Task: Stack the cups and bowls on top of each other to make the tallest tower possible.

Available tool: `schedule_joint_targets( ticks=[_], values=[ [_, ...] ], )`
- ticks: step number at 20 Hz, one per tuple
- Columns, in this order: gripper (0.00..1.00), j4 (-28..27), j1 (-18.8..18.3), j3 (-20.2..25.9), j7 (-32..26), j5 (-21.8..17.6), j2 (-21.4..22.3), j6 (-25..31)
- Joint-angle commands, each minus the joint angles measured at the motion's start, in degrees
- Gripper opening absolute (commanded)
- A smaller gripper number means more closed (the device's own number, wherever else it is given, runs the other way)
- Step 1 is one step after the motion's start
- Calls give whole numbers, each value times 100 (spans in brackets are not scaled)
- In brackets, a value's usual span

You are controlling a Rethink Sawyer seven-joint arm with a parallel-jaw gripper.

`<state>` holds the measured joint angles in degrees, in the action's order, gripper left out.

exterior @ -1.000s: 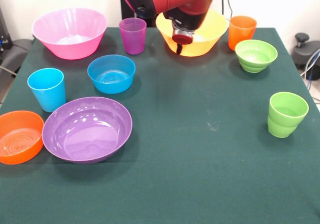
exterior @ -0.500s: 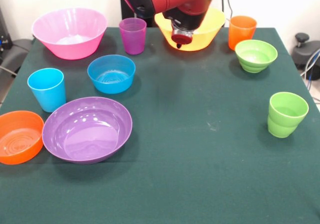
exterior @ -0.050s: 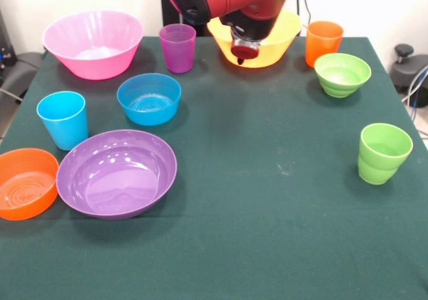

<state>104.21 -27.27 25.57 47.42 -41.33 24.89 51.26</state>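
Ten vessels stand separately on the bench (exterior @ -0.050s: 267, 233), none stacked. Left edge: orange bowl (exterior @ -0.050s: 25, 183), blue cup (exterior @ -0.050s: 63, 119), purple bowl (exterior @ -0.050s: 116, 173). Far-left corner: pink bowl (exterior @ -0.050s: 93, 43). Blue bowl (exterior @ -0.050s: 148, 98) sits between these; purple cup (exterior @ -0.050s: 177, 47) stands at the far edge. End effector (exterior @ -0.050s: 243, 53) hangs at the yellow-orange bowl (exterior @ -0.050s: 281, 43); grip state cannot be determined, possibly holding the rim. Right side: orange cup (exterior @ -0.050s: 324, 43), green bowl (exterior @ -0.050s: 342, 74), green cup (exterior @ -0.050s: 383, 153).
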Motion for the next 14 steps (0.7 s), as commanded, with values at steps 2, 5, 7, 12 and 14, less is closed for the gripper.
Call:
schedule_joint_targets(
  ticks=[2, 5, 7, 12, 14],
  values=[
    [0, -135, 15, 114, 283, 35, 751, -50],
    [0, 34, -252, 370, -96, 379, 1241, 244],
    [0, -65, -239, 408, -174, 449, 1319, 375],
    [0, -531, -124, 381, -304, 445, 1132, 564],
    [0, -743, -127, 395, -420, 468, 1053, 681]
  ],
)
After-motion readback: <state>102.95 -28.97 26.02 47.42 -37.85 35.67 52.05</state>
